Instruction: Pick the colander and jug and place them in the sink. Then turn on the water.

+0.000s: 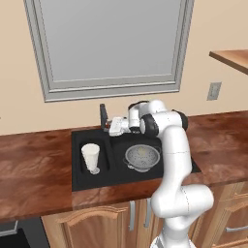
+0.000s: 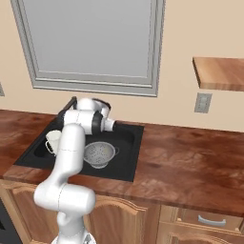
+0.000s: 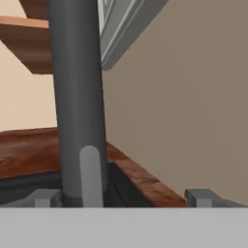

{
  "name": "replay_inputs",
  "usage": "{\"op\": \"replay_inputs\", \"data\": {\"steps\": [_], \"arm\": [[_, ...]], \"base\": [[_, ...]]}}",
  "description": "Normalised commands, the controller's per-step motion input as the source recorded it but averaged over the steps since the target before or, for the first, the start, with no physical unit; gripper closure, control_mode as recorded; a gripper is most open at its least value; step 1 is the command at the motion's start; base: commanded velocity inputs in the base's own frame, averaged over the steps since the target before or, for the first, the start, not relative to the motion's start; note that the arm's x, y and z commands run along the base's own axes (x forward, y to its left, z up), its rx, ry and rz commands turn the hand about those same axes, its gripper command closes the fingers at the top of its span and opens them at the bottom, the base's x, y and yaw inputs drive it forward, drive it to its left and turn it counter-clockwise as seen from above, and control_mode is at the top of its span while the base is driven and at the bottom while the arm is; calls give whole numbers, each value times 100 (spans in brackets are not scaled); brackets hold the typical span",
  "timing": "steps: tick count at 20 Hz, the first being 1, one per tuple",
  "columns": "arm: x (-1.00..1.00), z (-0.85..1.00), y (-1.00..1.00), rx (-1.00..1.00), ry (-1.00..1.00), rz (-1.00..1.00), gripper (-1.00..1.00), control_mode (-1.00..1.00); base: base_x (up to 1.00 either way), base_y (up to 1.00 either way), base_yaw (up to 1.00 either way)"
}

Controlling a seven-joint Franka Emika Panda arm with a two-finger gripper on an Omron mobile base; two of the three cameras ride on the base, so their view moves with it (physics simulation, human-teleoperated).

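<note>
Left base view, left to right: you have the jug [image 1: 90, 157] upright in the narrow left basin of the sink [image 1: 86, 179], well left of and below the gripper [image 1: 107, 127]. The faucet [image 1: 102, 116] stands on the back rim, just beside the gripper tip; contact cannot be judged from here. The colander [image 1: 142, 158] sits in the larger right basin, below the hand and slightly right of it.

Hand view: the faucet [image 3: 77, 97] runs as a dark post up the left-centre, with its light grey lever [image 3: 90, 174] low on the front. The fingertips [image 3: 46, 197] stand far apart, the post between them nearer the left one, nothing clamped. Your gripper [image 3: 121, 197] is released. No water stream visible.
</note>
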Motion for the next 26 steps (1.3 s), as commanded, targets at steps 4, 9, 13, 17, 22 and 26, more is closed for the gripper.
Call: {"op": "replay_inputs", "data": {"steps": [4, 9, 13, 17, 22, 26], "arm": [[8, 9, -4, 21, 21, -8, -100, -100], [0, 40, -24, 23, 20, -12, -100, -100], [0, 14, 0, 5, 11, -10, -100, -100], [3, -27, 47, -22, -1, -17, -100, -100], [1, -43, 41, -34, -8, -21, -100, -100], [2, -21, 0, -10, 0, -29, 100, -100]], "base": [[0, 0, 0], [0, 0, 0], [0, 0, 0], [0, 0, 0], [0, 0, 0], [0, 0, 0]]}}
